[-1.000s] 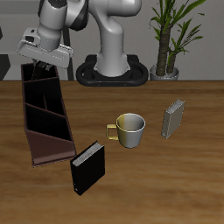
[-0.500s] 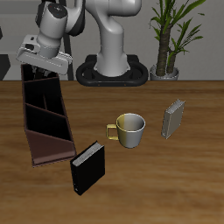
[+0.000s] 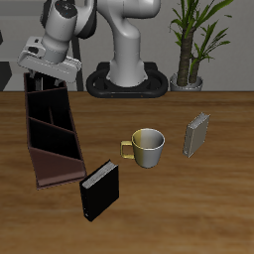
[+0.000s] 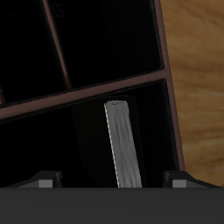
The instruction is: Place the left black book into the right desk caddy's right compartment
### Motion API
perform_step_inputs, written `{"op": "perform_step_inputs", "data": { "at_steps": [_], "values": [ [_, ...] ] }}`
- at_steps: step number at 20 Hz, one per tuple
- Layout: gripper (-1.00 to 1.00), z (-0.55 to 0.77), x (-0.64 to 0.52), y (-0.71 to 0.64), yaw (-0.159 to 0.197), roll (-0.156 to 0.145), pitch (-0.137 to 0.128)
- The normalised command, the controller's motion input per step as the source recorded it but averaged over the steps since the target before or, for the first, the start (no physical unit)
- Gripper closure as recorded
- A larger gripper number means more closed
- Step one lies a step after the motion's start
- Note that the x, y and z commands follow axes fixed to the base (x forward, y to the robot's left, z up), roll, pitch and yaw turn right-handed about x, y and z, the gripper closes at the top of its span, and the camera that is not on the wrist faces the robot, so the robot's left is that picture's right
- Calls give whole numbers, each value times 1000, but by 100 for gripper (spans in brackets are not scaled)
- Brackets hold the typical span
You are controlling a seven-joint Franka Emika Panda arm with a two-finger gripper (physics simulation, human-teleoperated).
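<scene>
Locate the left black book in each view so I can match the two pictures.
Exterior view: not visible as such; the gripper hangs over the back end of the right desk caddy, hiding it.
Wrist view: the left black book shows edge-on, its pale page stripe standing inside a black-walled section straight below the camera.
Shared landmark: the caddy's black dividers, seen in both views.

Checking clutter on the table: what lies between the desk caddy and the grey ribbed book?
In the exterior view, only the mug stands between the right desk caddy and the grey ribbed book; otherwise bare tabletop.
</scene>
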Motion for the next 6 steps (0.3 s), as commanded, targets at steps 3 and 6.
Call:
{"op": "perform_step_inputs", "data": {
  "at_steps": [3,6],
  "values": [
    [-100,121,37,105,21,20,-3],
    [-100,173,75,134,18,19,-13]
  ]
}}
